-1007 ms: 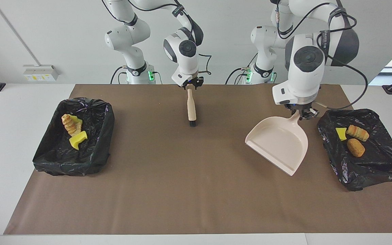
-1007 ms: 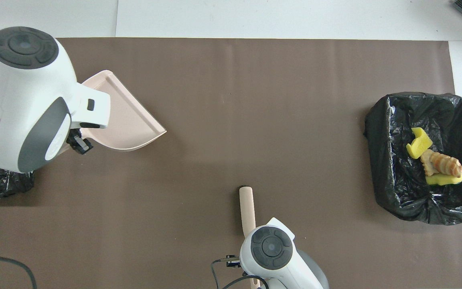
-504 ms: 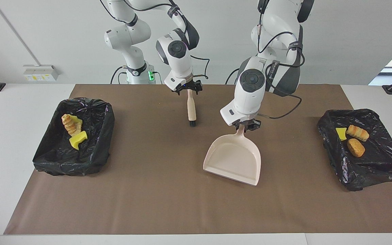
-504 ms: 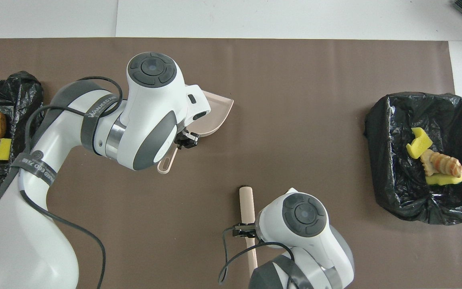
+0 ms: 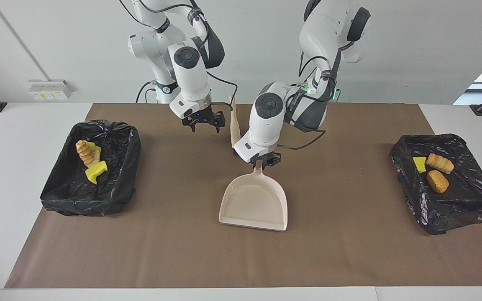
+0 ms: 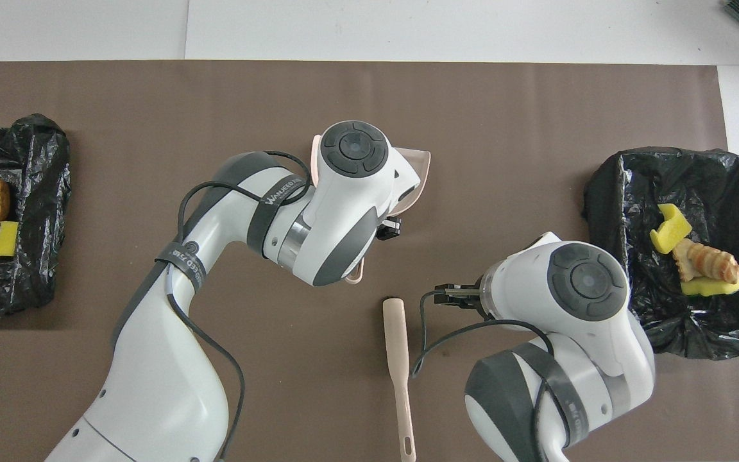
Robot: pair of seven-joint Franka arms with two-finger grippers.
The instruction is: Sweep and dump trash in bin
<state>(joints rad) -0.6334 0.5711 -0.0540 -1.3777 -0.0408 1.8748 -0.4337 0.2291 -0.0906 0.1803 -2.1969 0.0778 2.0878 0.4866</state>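
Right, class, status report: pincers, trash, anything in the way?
Left pincer shut on dustpan handle. Right pincer open, over mat beside brush. Trash in both bins. Brush lies by dustpan handle.

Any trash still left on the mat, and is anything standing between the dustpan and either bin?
No loose trash shows on the mat; every piece lies in the two bins. Nothing visible stands between the dustpan and them.

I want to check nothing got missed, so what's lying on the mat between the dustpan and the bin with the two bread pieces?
Nothing: between the dustpan and that bin there is only bare brown mat, seen plainly in the facing view.
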